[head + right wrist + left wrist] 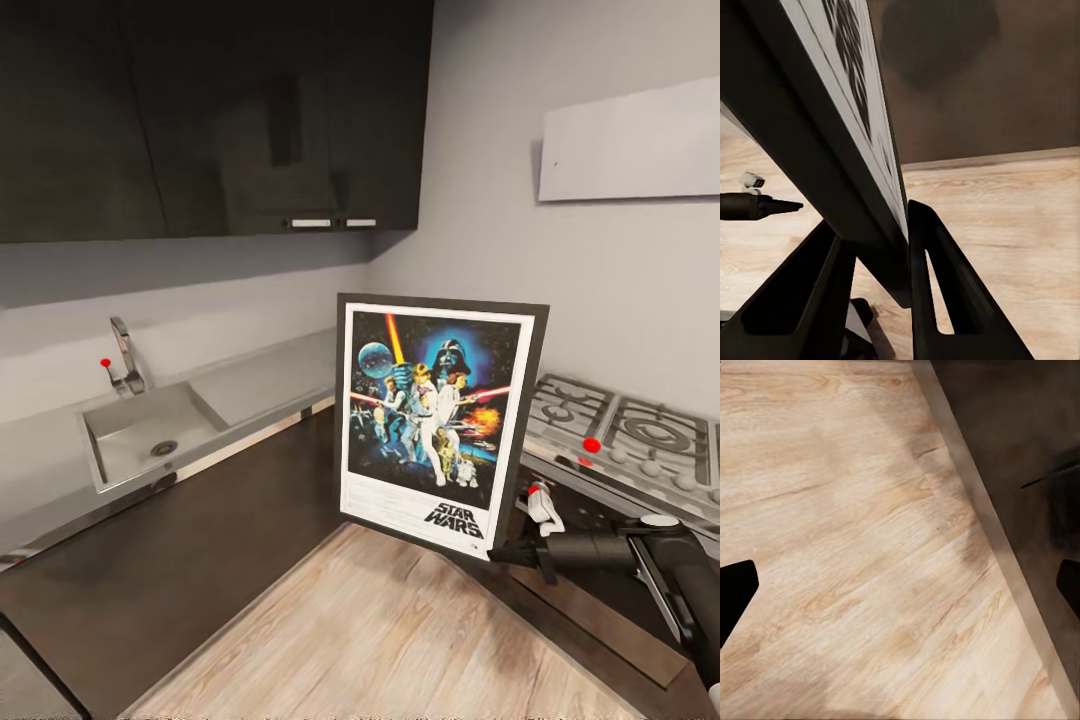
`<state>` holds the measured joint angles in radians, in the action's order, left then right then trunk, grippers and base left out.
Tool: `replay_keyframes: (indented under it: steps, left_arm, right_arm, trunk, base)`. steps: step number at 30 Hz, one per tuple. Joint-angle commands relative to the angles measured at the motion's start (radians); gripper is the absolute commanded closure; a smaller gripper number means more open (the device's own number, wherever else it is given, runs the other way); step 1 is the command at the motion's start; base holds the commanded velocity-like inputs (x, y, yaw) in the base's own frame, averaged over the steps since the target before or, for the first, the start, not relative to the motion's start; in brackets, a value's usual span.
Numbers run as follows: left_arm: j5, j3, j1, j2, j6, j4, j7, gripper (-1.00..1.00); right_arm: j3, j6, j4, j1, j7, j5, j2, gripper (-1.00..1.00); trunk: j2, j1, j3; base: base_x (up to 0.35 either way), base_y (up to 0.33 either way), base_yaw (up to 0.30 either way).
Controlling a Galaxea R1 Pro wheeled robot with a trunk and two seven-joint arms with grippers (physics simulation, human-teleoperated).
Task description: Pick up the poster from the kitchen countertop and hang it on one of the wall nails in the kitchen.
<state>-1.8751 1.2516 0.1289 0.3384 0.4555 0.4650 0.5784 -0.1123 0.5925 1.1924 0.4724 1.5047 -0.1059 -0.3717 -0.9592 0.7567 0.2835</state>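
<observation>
Poster held upright off the tabletop by right hand, kitchen corner ahead.

Head view: grey steel tabletop (265, 375) runs L-shaped thru the corner, sink (150, 432) + tap (125, 355) at left, gas hob (625, 435) at right, dark wall cabinets (215, 110) upper left, pale panel (630, 140) on grey wall upper right. Wood floor (400, 640) open in lower centre between dark cabinet fronts. Poster (435, 432) centre frame, upright, slightly tilted, clear of the tabletop. Right hand (512, 552) grips its lower right corner.
Left wrist: left hand (900, 589) w/ dark fingertips (735, 585) far apart at frame edges, holding nothing; floor beneath, dark cabinet base (1020, 435) upper right.
Right wrist: both fingers (937, 277) clamp the poster's frame edge.
</observation>
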Motion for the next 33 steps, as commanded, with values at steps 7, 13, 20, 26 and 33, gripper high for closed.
replay_keyframes:
  steps: [7,13,20,26,33]
  left_arm:
    - [-0.01,0.007,0.001,0.001,0.005,0.001,0.003,-1.0]
    - [-0.011,0.007,0.001,0.001,0.005,0.001,0.003,-1.0]
    - [-0.01,0.006,0.001,0.001,0.005,0.001,0.003,-1.0]
    - [-0.01,0.006,0.001,0.001,0.005,0.001,0.003,-1.0]
    - [-0.01,0.006,0.001,0.001,0.005,0.001,0.003,-1.0]
  right_arm:
    - [-0.001,0.012,0.001,0.001,0.008,-0.008,0.001,1.0]
    - [-0.001,0.012,0.001,0.001,0.008,-0.008,0.001,1.0]
    - [-0.001,0.012,0.001,0.001,0.008,-0.008,0.001,1.0]
    - [-0.002,0.012,0.001,0.0,0.008,-0.008,0.001,1.0]
    - [-0.003,0.012,0.001,0.0,0.008,-0.008,0.001,1.0]
  trunk:
    - [0.048,-0.027,-0.009]
    - [0.09,-0.05,-0.018]
    - [0.139,-0.077,-0.035]
    - [0.181,-0.1,-0.053]
    - [0.23,-0.126,-0.075]
  base:
    - [0.0,0.0,0.0]
    - [0.0,0.0,0.0]
    - [0.0,0.0,0.0]
    - [0.0,0.0,0.0]
    - [0.0,0.0,0.0]
